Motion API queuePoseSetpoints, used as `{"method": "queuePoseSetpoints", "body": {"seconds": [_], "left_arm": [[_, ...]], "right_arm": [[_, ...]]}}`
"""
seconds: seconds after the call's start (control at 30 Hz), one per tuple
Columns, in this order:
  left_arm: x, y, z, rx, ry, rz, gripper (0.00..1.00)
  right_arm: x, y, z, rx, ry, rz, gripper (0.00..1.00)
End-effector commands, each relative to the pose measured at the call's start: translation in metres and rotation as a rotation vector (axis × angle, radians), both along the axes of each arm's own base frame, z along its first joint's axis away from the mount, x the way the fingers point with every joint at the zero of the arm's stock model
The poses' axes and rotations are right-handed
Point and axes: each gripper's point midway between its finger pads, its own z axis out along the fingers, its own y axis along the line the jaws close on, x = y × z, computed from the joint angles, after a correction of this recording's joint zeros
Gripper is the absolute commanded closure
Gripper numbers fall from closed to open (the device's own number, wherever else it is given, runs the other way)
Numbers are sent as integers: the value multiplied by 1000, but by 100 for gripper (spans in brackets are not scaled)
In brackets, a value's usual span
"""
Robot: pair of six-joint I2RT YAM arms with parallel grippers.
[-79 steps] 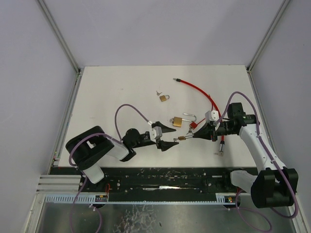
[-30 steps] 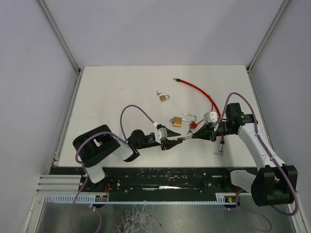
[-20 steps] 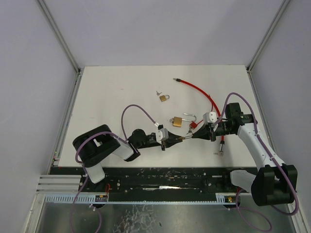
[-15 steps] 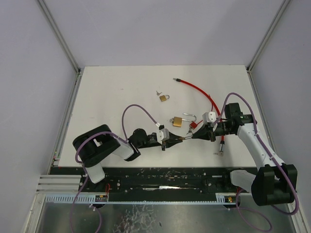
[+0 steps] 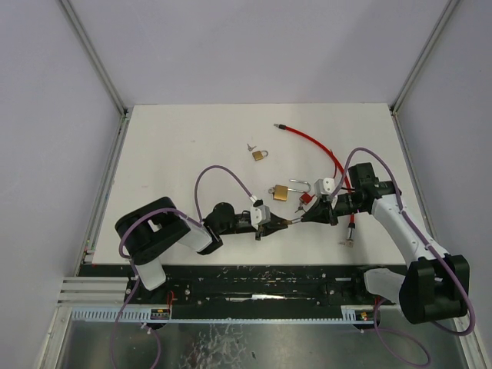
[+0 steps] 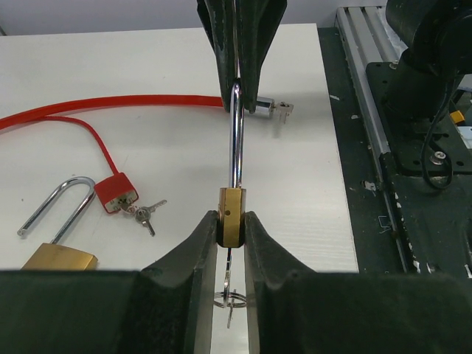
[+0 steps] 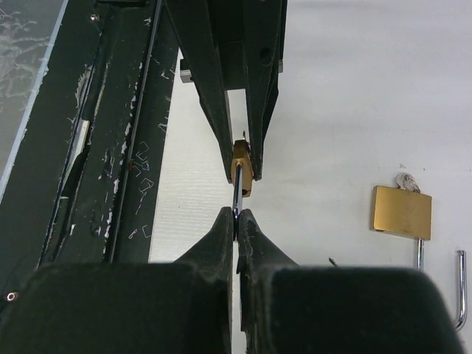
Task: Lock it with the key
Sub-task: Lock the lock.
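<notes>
Brass padlock (image 6: 231, 218): I saw it held between both arms, towards the near edge of the table (image 5: 184, 146).
Left gripper (image 6: 231, 225): was clamped on the padlock's body.
Right gripper (image 7: 236, 219): was pinched together on the shackle (image 6: 236, 133).
Key (image 6: 229, 259): hung from the padlock's underside, its ring below.

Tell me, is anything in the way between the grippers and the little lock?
Nothing visible is. The left gripper pinches the lock by its brass body, and the right gripper pinches the shackle. Both touch it directly, with nothing in between.
</notes>
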Motion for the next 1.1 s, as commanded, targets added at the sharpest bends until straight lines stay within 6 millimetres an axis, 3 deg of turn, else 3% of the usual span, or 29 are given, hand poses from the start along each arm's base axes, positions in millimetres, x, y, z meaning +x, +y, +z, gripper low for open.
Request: {"method": "queuePoseSetpoints", "body": {"seconds": [0.0,0.7,1.07], "left_arm": [[-2,-7,20,-54,-82,-32,99],[-18,-6,3,29,-114,-137,99],[-17,-7,2,33,-111,-136,99]], "right_arm": [[-6,11,4,41,11,45,100],[-1,6,-15,-42,-69,45,100],[-7,9,-39,-120,-86,104,100]]}}
